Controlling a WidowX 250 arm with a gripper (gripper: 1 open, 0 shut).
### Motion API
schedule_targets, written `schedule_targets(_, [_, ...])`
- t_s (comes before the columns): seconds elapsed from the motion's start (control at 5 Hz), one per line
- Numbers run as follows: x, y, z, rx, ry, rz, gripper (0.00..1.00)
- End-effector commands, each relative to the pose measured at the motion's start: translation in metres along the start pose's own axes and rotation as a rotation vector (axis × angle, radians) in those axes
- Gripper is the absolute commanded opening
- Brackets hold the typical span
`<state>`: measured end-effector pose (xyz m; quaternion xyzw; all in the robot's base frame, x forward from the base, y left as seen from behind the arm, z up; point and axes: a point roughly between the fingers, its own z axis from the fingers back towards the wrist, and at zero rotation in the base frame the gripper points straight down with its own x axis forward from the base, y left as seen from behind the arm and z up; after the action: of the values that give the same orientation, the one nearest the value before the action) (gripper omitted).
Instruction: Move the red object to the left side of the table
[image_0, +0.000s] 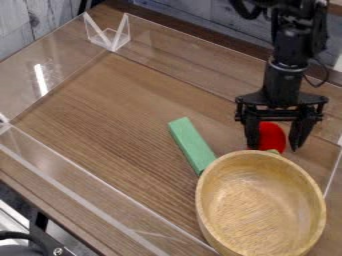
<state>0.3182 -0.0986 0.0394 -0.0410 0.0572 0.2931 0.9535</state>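
Observation:
The red object (273, 136) is a small red toy fruit resting on the brown wood-grain table (120, 110), near its right side and just behind the wooden bowl. My black gripper (278, 136) points straight down over it. It is open, one finger to the left of the fruit and the other to its right. The fruit shows between the fingers, and its lower part is partly hidden by the bowl rim. I cannot tell whether the fingertips touch the tabletop.
A large wooden bowl (261, 208) sits at the front right. A flat green rectangular block (191, 144) lies left of the fruit, angled toward the bowl. Low clear acrylic walls (54, 75) border the table, with a clear bracket (107, 33) at the back left.

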Motion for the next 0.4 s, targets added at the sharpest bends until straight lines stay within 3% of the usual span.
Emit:
schedule_targets(0.0, [0.0157, -0.0082, 0.0099, -0.043, -0.047, 0.059, 1.0])
schedule_targets(0.2, [0.0223, -0.0086, 0.0044, -0.032, -0.054, 0.09, 1.0])
